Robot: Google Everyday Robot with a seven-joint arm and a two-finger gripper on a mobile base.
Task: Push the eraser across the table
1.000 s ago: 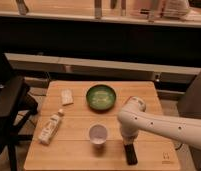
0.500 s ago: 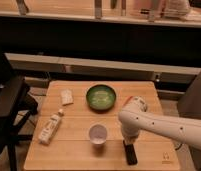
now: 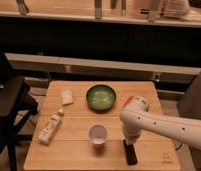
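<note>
1. Nearest to us, the eraser (image 3: 129, 152) lies flat close to the table's (image 3: 74, 157) front edge, right of centre, long side running front to back.
2. Directly above its far end sits the gripper (image 3: 128, 142), the white arm (image 3: 159, 122) reaching in from the right; it's down at the eraser, apparently touching, though whether it's clenched or released I cannot tell.
3. Just left, the white cup (image 3: 97, 134) stands apart from the eraser. Further left, a bottle (image 3: 49, 128) lies on its side.
4. Farther back: the green bowl (image 3: 100, 96) and a small pale block (image 3: 67, 96).
5. Progress call: the push looks barely begun — the eraser hugs the near edge, with the whole tabletop left to cross.
6. Against half a second ago: practically nothing has shifted; arm and eraser sit where they were.
</note>
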